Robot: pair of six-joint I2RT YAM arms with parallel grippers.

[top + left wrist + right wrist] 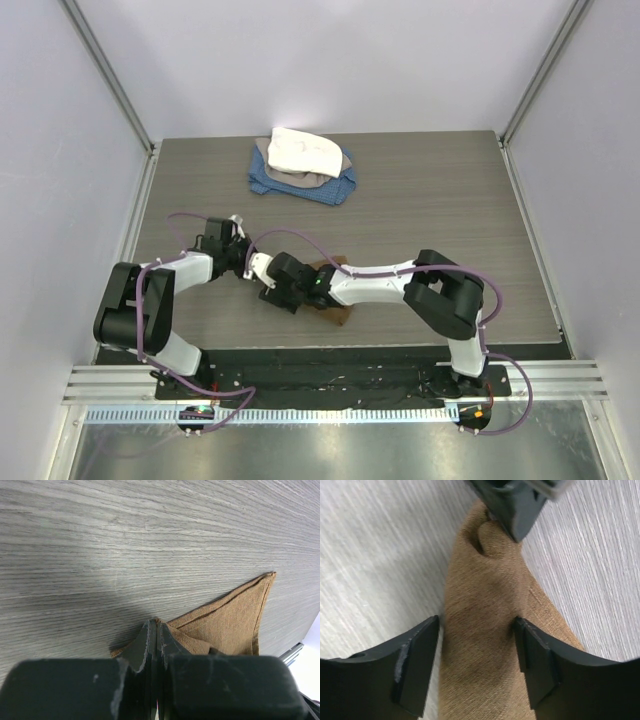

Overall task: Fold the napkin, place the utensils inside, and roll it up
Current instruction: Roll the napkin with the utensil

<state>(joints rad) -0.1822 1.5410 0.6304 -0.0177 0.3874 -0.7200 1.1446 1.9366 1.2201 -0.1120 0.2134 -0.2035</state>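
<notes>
Tan-brown cloth napkin (485, 630) looks mid-fold: left fingers (512, 505) clamped on its bunched corner, right fingers (415, 665) apart astride it. Next, they should close and pull.

The napkin (340, 316) lay on the table (450, 200) near its front edge; stacked cloths (300, 160) sat well behind it.

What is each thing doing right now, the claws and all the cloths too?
left claw: shut, pinching the napkin.
right claw: open, one finger on each side of the napkin.
napkin: folded, one end pinched.
white cloth: folded, on top of the blue cloth.
blue cloth: folded, underneath.
</notes>
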